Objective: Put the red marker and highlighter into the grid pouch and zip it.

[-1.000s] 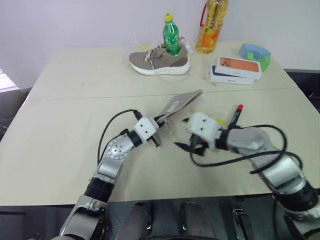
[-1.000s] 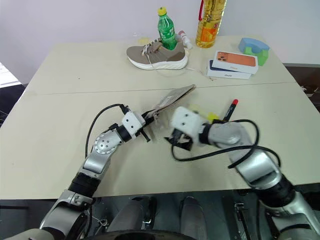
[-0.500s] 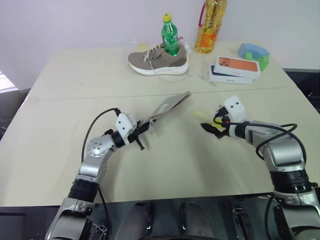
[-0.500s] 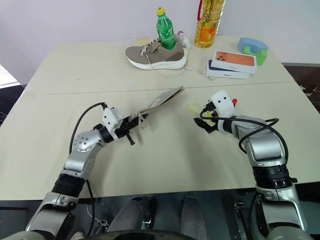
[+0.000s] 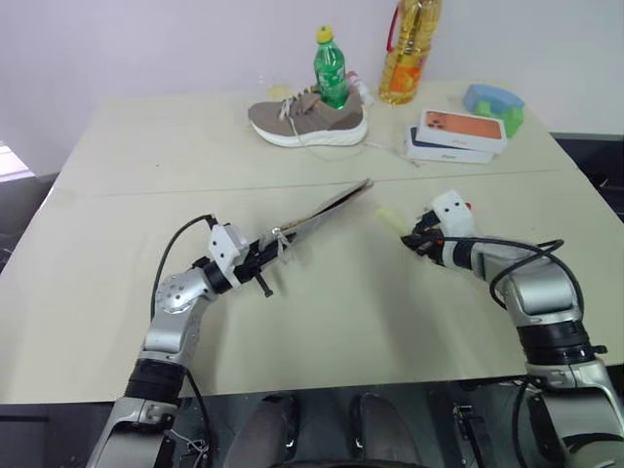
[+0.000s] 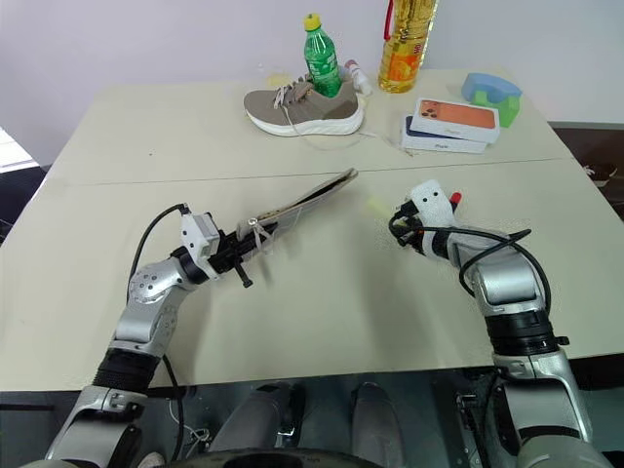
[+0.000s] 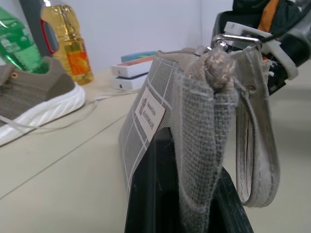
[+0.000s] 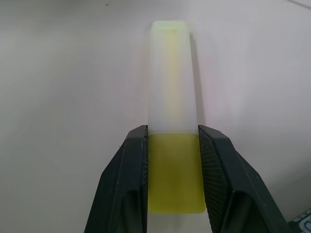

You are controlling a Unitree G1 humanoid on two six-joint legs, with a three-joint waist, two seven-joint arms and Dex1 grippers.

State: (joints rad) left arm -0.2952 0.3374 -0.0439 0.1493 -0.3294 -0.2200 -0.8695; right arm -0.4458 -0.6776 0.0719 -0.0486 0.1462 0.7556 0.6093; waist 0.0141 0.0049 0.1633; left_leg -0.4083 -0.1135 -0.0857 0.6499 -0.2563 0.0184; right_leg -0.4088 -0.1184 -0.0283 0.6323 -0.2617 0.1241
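Since one second ago, the right gripper has swung from the frame centre, just beside the pouch, out to the right of centre, and its jaws have narrowed from wide onto the highlighter. The left gripper has drawn back toward the lower left, taking the pouch with it.

Left gripper: jaws fully closed on one end of the pouch, left of centre in the left eye view. The pouch rises edge-on from the grip toward the upper right, its far end lifted above the table. In the left wrist view the grey grid fabric, the white label and the cord loop hang over the black fingers.

Right gripper: jaws narrow, each inner face touching a side of the yellow barrel of the highlighter; the paler cap projects beyond the fingertips. In the left eye view the cap shows as a pale yellow bar at the centre right, pointing toward the pouch and only a short gap from its far end.

Marker: a red tip is visible just behind the right gripper's white housing; the rest is hidden.

Upper frame, back of the table: shoe, green bottle, oil bottle, boxes.
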